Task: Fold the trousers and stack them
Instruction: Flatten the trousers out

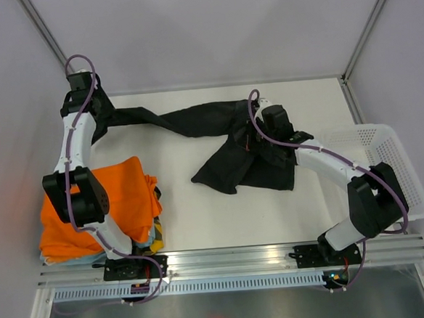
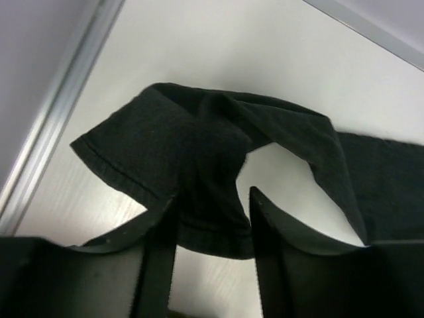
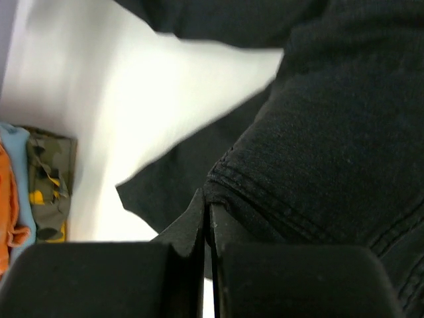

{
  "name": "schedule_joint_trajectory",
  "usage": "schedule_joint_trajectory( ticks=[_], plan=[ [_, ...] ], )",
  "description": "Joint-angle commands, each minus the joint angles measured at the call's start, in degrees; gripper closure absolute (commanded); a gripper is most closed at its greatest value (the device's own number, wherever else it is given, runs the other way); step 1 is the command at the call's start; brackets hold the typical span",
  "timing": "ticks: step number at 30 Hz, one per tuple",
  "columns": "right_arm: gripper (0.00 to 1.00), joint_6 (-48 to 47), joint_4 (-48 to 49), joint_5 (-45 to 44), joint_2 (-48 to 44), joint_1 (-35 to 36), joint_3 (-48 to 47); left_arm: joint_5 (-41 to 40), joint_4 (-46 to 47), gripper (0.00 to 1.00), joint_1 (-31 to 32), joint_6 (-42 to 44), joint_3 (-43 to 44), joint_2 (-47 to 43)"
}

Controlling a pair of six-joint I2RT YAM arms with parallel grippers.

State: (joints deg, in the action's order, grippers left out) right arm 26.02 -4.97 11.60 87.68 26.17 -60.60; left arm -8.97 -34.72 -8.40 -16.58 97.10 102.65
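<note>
Trousers (image 1: 232,139) sprawl across the far table (image 1: 201,218). Our right gripper (image 3: 207,202) is clamped on the waistband, and our left gripper (image 2: 213,193) stands parted above a leg cuff. We should draw both ends taut before folding.

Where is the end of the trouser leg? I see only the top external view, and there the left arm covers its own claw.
Observer: In the left wrist view the left claw is open. Its jaws stand apart, and the leg end of the trousers lies below them on the table.
Operator: And the right claw? From above I cannot see how it stands.
Observer: In the right wrist view the right claw is shut, and a stitched edge of the trousers looks pinched at its tips.
</note>
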Motion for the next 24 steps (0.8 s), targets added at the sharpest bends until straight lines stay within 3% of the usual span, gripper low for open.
schedule_joint_trajectory(
  ticks=[1, 2, 6, 8, 13, 17, 20, 24],
  plan=[
    [1.0, 3.07, 2.16, -0.6, -4.7, 0.28, 4.69, 8.08, -1.14, 0.46, 0.23, -2.14, -1.9, -7.89],
    [1.0, 3.07, 1.99, -1.74, -5.32, 0.28, 5.22, 8.7, -1.23, 0.34, 0.58, -2.23, -2.61, -8.95],
    [1.0, 2.55, 1.11, -2.28, -5.77, 0.28, 4.79, 10.3, -1.14, 0.13, 5.49, -0.48, -7.17, -16.66],
    [1.0, 1.67, -0.56, -3.41, -4.54, 0.28, 3.56, 8.98, -1.05, 0.02, 13.39, 1.28, -9.37, -19.75],
    [1.0, 0.7, -6.26, -14.9, -2.43, 0.19, -1.71, 8.71, 6.13, 0.0, 28.76, -0.81, -26.31, -32.56],
    [1.0, -0.18, -10.75, -20.03, -0.15, -1.03, -6.71, 10.37, 16.15, 0.0, 34.15, -4.95, -39.95, -40.5],
    [1.0, -0.18, -12.6, -18.9, 1.26, -3.75, -10.93, 9.24, 18.71, 0.01, 37.57, -7.5, -45.49, -40.87],
    [1.0, -0.09, -11.12, -16.96, 1.09, -6.83, -13.93, 6.17, 20.21, 0.01, 43.89, -8.91, -45.95, -35.96]
  ],
)
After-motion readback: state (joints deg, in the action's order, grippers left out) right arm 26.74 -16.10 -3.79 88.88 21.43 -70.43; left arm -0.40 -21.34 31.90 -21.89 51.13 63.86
